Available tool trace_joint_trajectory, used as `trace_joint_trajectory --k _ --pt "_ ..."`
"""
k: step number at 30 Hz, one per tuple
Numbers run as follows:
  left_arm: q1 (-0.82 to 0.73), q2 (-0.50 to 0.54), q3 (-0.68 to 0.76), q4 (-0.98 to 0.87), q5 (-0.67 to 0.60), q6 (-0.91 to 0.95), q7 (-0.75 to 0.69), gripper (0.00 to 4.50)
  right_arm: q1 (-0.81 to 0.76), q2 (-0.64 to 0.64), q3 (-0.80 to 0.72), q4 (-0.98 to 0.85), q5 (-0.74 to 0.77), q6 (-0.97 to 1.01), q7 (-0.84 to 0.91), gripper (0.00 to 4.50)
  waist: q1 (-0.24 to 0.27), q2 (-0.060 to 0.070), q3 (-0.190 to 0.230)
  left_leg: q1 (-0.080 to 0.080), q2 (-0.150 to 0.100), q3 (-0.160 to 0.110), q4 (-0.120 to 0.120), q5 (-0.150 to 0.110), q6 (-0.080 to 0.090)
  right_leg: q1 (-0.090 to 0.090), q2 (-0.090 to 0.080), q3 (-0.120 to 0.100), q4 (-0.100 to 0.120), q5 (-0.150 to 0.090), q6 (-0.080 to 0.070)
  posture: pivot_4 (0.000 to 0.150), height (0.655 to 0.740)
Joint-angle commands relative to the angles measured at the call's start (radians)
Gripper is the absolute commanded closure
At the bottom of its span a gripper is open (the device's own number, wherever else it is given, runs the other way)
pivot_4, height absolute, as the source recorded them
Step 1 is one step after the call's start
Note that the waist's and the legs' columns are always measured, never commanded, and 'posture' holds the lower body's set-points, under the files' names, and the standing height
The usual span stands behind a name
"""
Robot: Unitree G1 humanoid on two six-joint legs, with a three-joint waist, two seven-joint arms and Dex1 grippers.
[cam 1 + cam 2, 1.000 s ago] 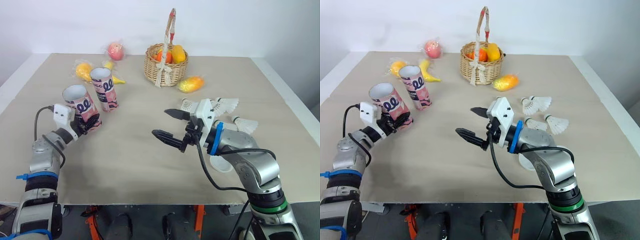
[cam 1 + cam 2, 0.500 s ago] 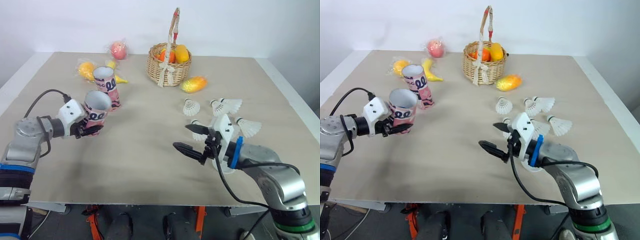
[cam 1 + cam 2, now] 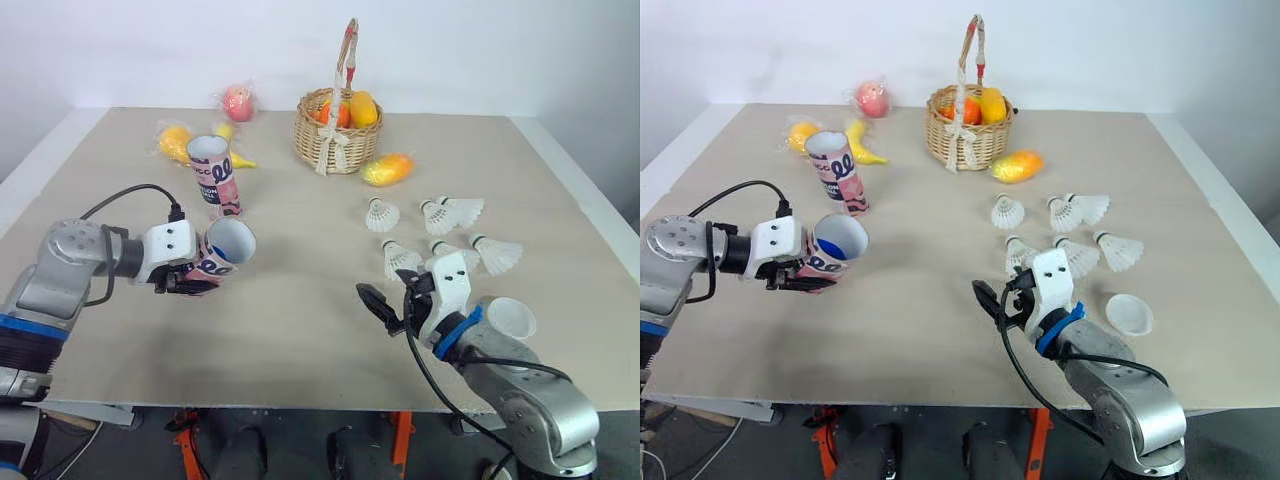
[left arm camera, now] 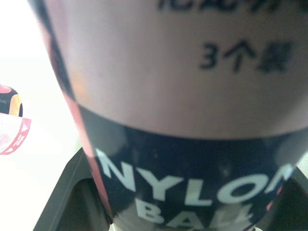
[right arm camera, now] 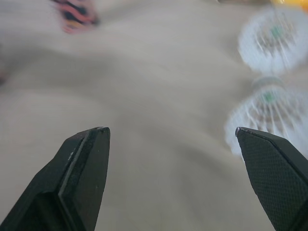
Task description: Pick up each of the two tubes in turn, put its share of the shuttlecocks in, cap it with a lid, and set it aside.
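Currently | tube [image 3: 224,254]: pink-black, tilted, mouth open | left gripper [image 3: 192,281] clasps it

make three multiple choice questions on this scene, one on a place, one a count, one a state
1. Where is the lid?
A. in the basket
B. behind the basket
C. on the table, at the front right

2. How many tubes are there?
A. two
B. one
C. four

3. How is the right gripper?
A. shut on the lid
B. open and empty
C. shut on a tube

Answers:
1 C: the white lid lies on the bare table, far from the basket.
2 A: the held tube is in the left gripper, tilted, and the upright tube stands behind it.
3 B: its two fingers stand wide apart with nothing between them.
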Motion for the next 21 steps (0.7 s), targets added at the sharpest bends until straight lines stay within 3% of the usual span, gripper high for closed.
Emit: trace_joint_trajectory --k 1,10,20,21 --pt "-0.001 -0.024 -0.032 -0.004 0.000 -0.001 -0.035 1.57 -0.046 0.034 0.039 0.028 -0.058 -0.020 -0.055 0.00 -0.001 0.000 0.000 0.000 0.000 0.000 0.000 0.000 0.000 0.000 0.000 0.000 0.000 0.000 0.000 0.150 0.7400" --pt "0.004 -0.023 -0.044 -0.005 0.037 -0.016 -0.046 1.57 -0.107 0.043 0.069 0.181 -0.173 -0.102 -0.068 0.00 0.002 0.002 -0.001 0.000 -0.001 -0.001 0.000 0.000 0.000 0.000 0.000 0.000 0.000 0.000 0.000 0.150 0.7400" --pt "0.051 -0.048 -0.001 -0.106 -0.037 0.024 -0.055 1.57 -0.208 0.064 0.095 0.398 -0.282 -0.243 -0.051 0.00 0.001 0.002 -0.001 0.000 -0.001 -0.001 0.000 0.000 0.000 0.000 0.000 0.000 0.000 0.001 -0.001 0.150 0.7400" --pt "0.056 -0.048 0.002 -0.111 -0.036 0.022 -0.051 1.63 -0.209 0.061 0.100 0.410 -0.292 -0.259 -0.046 0.57 0.001 0.002 -0.001 0.000 -0.002 0.000 0.000 0.000 0.000 0.000 -0.001 0.000 0.000 0.001 -0.001 0.150 0.7400"
